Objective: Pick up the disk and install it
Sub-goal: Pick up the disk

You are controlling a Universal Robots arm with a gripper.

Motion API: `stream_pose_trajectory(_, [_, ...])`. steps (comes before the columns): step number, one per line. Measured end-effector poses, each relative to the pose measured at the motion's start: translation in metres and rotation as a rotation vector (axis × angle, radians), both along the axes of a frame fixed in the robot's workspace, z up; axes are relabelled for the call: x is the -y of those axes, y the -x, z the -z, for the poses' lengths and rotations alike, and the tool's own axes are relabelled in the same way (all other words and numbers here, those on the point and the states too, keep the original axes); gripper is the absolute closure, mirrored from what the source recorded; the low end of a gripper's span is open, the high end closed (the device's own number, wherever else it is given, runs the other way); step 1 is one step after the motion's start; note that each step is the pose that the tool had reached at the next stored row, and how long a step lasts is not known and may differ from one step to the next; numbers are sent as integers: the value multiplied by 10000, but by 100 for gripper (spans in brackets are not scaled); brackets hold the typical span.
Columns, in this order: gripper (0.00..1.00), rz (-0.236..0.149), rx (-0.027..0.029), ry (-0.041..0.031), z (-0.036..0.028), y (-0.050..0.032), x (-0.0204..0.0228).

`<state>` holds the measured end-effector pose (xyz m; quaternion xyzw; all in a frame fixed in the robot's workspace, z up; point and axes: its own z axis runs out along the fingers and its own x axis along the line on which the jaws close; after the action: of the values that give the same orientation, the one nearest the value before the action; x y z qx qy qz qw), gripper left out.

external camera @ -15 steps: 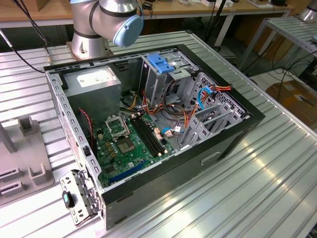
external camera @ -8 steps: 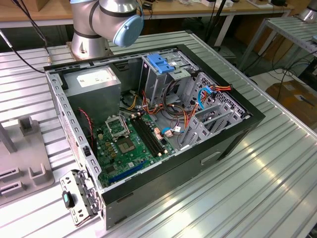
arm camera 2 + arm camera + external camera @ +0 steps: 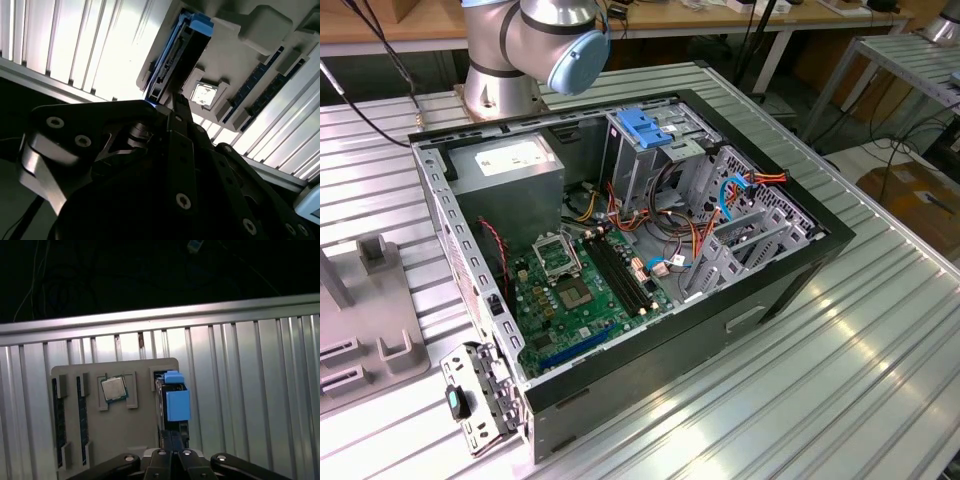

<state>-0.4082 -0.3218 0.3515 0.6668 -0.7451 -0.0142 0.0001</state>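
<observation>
The disk (image 3: 177, 402) stands on edge in a slot of the grey fixture tray (image 3: 125, 435) (a processor chip (image 3: 114, 388) sits in the next pocket) on the ribbed table (image 3: 240, 390). The gripper (image 3: 173, 436) is poised close at one end of it; that gripper is closed. I judge the disk rigid, dense and shock-sensitive, best clamped across its 2 flat faces.

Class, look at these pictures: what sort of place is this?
Probably a robotics lab or workshop: a robot arm stands on a ribbed metal table beside an open computer case, with workbenches behind.
</observation>
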Motion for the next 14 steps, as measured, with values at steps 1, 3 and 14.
stream_pose_trajectory(1, [89,-21,65,-10,2,0,0])
stream_pose_trajectory(3, [89,-49,186,-11,10,0,0])
stream_pose_trajectory(14, [83,-78,231,-11,64,0,0])
